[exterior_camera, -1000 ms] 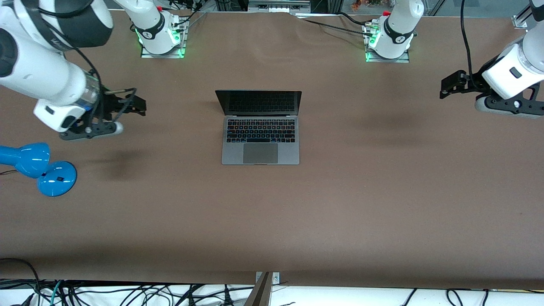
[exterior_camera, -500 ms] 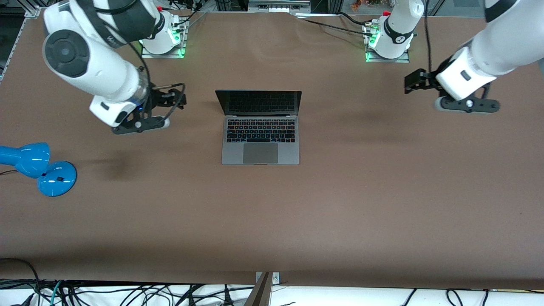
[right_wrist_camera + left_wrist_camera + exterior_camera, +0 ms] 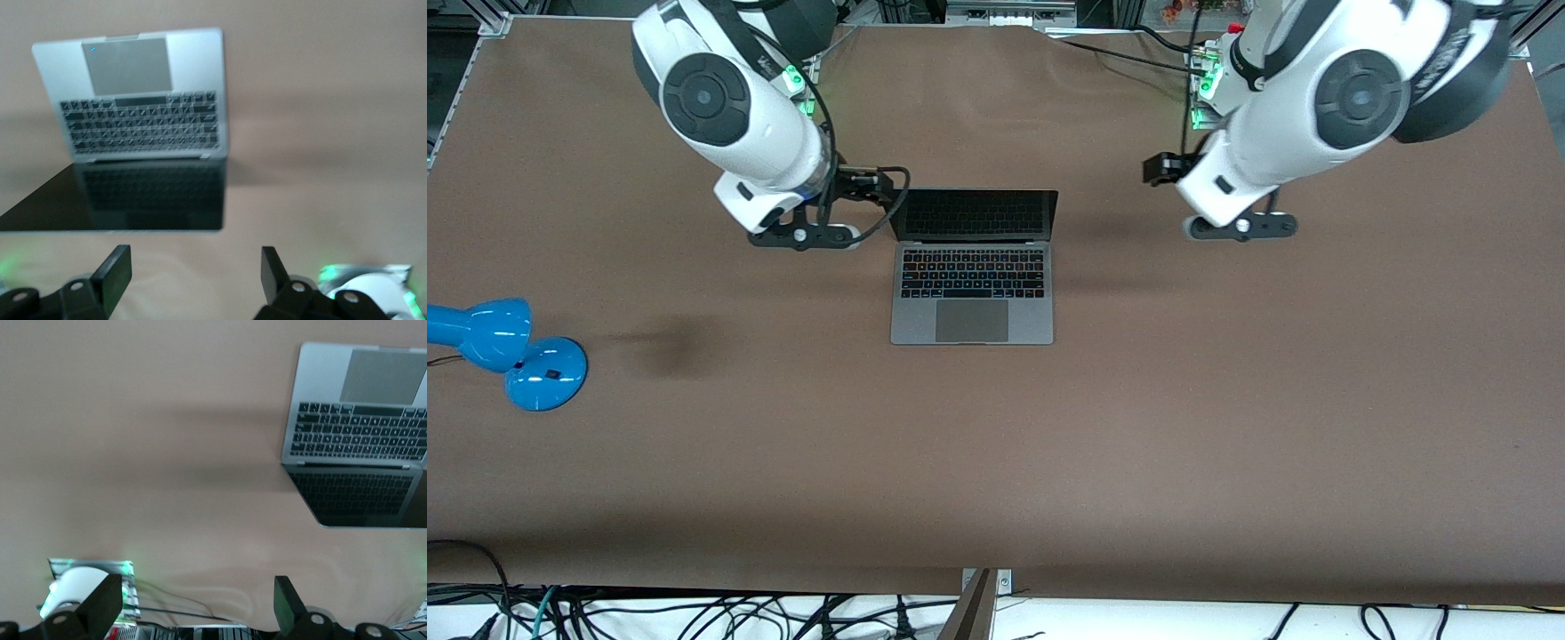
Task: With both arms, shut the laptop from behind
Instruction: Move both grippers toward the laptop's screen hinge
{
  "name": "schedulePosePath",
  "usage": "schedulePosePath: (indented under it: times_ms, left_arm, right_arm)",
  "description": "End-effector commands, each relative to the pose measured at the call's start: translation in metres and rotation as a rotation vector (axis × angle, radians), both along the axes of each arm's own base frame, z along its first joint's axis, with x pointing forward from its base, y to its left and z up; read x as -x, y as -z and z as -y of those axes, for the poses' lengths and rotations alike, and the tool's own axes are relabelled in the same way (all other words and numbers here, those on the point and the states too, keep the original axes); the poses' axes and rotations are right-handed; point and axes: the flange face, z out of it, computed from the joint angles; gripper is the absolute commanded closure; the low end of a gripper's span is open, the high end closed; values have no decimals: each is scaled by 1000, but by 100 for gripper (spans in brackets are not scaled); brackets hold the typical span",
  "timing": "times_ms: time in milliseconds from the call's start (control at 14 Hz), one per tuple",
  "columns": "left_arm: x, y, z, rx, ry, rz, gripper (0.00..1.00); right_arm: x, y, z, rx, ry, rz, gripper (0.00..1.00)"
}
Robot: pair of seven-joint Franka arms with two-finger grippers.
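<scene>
The space-grey laptop (image 3: 971, 307) lies open in the middle of the brown table, its dark screen (image 3: 969, 213) upright on the side toward the robot bases. My right gripper (image 3: 879, 185) is open and empty, in the air just beside the screen's edge toward the right arm's end. My left gripper (image 3: 1158, 169) is open and empty, over bare table some way from the screen, toward the left arm's end. The laptop shows in the left wrist view (image 3: 357, 433), apart from the open left gripper (image 3: 197, 607). It also shows in the right wrist view (image 3: 143, 113), ahead of the open right gripper (image 3: 195, 272).
A blue desk lamp (image 3: 507, 351) lies at the right arm's end of the table, nearer to the front camera than the laptop. The arm bases (image 3: 765, 89) (image 3: 1236, 98) glow green along the table's edge. Cables (image 3: 694, 613) hang below the table's near edge.
Both arms have swung in from the table's ends toward the laptop's screen. The right gripper has come close to the screen's edge. The laptop has not moved.
</scene>
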Motion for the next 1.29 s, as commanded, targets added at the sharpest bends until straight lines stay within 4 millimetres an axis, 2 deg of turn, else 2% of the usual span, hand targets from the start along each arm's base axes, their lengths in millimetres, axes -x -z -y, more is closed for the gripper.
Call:
schedulePosePath:
  times_ms: [0, 214, 286, 357, 500, 571, 714, 786, 857, 1000, 1214]
  left_arm:
    - [21, 6, 42, -14, -29, -37, 0]
    - [44, 35, 91, -43, -74, -84, 0]
    - [49, 41, 105, -30, -72, -85, 4]
    - [57, 49, 120, -26, -73, -84, 10]
    - [69, 68, 149, -50, -152, -89, 20]
    - [74, 79, 161, -77, -196, -97, 38]
    - [78, 83, 169, -77, -219, -101, 95]
    - [79, 88, 167, -82, -221, -114, 100]
    - [79, 92, 166, -86, -222, -124, 100]
    - [83, 109, 167, -72, -182, -169, 100]
    - [78, 125, 165, -57, -158, -195, 100]
  right_arm:
    - [11, 10, -11, -54, 40, -87, 19]
    - [24, 28, -28, -69, -2, -143, 33]
    - [29, 39, -28, -66, -5, -174, 39]
    - [33, 46, -30, -78, 2, -209, 53]
    - [42, 61, -32, -89, 9, -283, 65]
    - [44, 63, -31, -84, 1, -304, 72]
    - [50, 74, -29, -82, -63, -361, 91]
    - [53, 79, -27, -87, -100, -391, 98]
    - [55, 81, -26, -85, -115, -408, 100]
    - [59, 90, -25, -74, -118, -435, 100]
    - [63, 111, -25, -67, -114, -467, 100]
